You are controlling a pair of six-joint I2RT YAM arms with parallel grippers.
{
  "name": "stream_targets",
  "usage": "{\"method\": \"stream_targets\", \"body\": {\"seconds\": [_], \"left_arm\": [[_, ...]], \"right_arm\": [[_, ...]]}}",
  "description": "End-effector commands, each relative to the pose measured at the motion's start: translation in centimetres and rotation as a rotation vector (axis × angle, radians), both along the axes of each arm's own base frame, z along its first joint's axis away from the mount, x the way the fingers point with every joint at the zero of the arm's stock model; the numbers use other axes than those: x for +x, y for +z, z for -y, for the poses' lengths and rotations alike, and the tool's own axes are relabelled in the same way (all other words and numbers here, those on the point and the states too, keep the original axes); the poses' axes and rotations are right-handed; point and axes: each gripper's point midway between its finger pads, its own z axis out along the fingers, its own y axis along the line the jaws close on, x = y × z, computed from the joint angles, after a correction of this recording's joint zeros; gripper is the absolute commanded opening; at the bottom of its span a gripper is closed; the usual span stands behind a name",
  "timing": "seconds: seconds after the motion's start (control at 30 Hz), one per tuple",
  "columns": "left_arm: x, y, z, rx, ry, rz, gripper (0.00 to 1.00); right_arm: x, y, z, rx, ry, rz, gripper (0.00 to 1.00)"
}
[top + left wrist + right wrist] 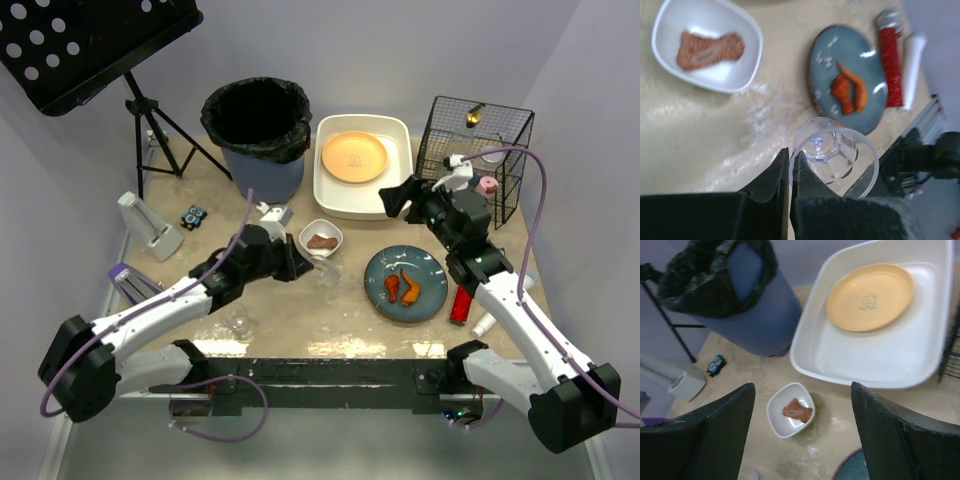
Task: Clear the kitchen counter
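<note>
The kitchen counter (340,318) filled the middle of the top view, a beige slab with a mottled, stone-like pattern, a slight shine and a dark front edge. It was crowded. At the back stood a blue trash bin (258,140) lined with a black bag. Beside it was a white tub (335,195) holding an orange plate (353,157), and at the right rear a black wire basket (475,145). A music stand (95,45) rose at the left rear corner.

Nearer the arms lay a white bowl (321,238) with a piece of reddish-brown meat. A blue plate (405,283) carried two orange scraps, with a red tube (462,303) and a white tube (485,322) just beside its right edge. The orange plate bore a faint stamped mark, too dim to read.

The left gripper (308,266) reached between bowl and plate, its jaws pinched on the rim of a clear cup (837,160) — one finger inside the wall, one outside. The cup hung above the counter.

The right gripper (400,198) hovered near the tub's front corner, jaws spread wide and holding nothing — the bowl showed between its fingers (725,430) in the wrist view.
</note>
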Motion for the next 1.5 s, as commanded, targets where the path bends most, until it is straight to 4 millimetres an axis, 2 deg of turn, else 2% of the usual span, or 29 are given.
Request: {"method": "stream_targets", "body": {"seconds": [0.0,0.07,0.17,0.33,0.47,0.6,0.9,1.23,1.47], "left_arm": [[0.7,9.8,1.6,-0.332,-0.088,0.202,0.00],[0.8,12.3,1.3,-0.418,-0.102,0.245,0.00],[1.0,14.7,0.2,-0.534,-0.100,0.276,0.00],[1.5,17.2,-3.2,-0.766,-0.089,0.338,0.00],[1.4,17.3,-4.7,-0.908,-0.112,0.305,0.00],[1.4,17.7,-4.5,-0.947,-0.149,0.311,0.00],[2.3,18.8,-4.1,-0.905,-0.165,0.351,0.00],[2.6,18.7,-4.0,-0.901,-0.159,0.353,0.00],[2.5,18.8,-4.0,-0.902,-0.163,0.358,0.00]], "right_arm": [[-2.3,3.8,-5.4,0.071,0.345,0.176,0.81],[-3.1,3.7,-7.3,0.106,0.470,0.180,0.81],[-5.0,4.4,-9.5,0.165,0.648,0.204,0.82],[-7.3,6.0,-10.6,0.218,0.791,0.259,0.83],[-8.9,6.9,-11.0,0.259,0.877,0.286,0.85],[-10.0,7.1,-11.4,0.313,0.945,0.282,0.89],[-8.9,5.6,-12.9,0.359,0.927,0.196,0.92],[-9.8,5.1,-16.0,0.446,1.001,0.138,0.93],[-10.0,5.0,-16.7,0.470,1.014,0.120,0.83]]}}
